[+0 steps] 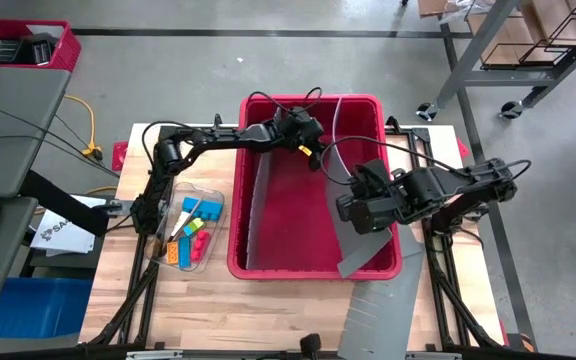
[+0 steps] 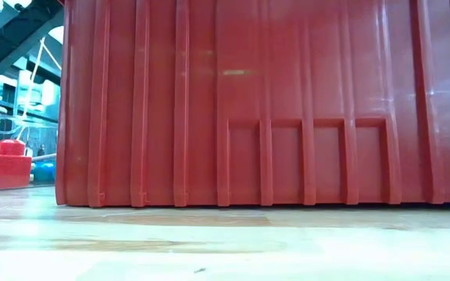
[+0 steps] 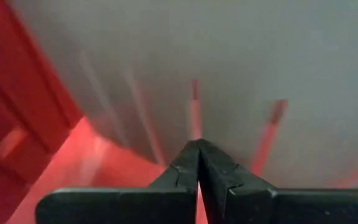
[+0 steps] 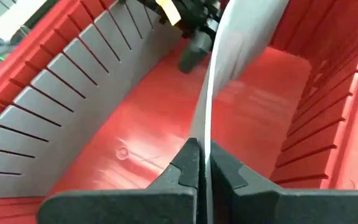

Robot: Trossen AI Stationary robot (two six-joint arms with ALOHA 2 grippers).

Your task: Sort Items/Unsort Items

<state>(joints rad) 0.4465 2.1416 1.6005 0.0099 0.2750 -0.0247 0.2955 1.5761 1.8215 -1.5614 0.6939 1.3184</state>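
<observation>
Right wrist view shows my right gripper (image 4: 199, 163) pinching a thin bendy gray divider (image 4: 229, 56), left gripper (image 3: 197, 163) pressed together, and the light, hard items (image 1: 188, 235) sit far left, best grabbed by their sides.

Red bin (image 1: 313, 105), grey slotted divider (image 4: 229, 43) — orange, blue, red blocks (image 1: 190, 235)

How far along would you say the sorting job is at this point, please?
Done: nothing sorted that shows; the items lie mixed in the clear tray beside the red bin. In hand: the right claw pinches a gray divider standing in the bin, the left claw shut near it. Left: moving every item.
</observation>
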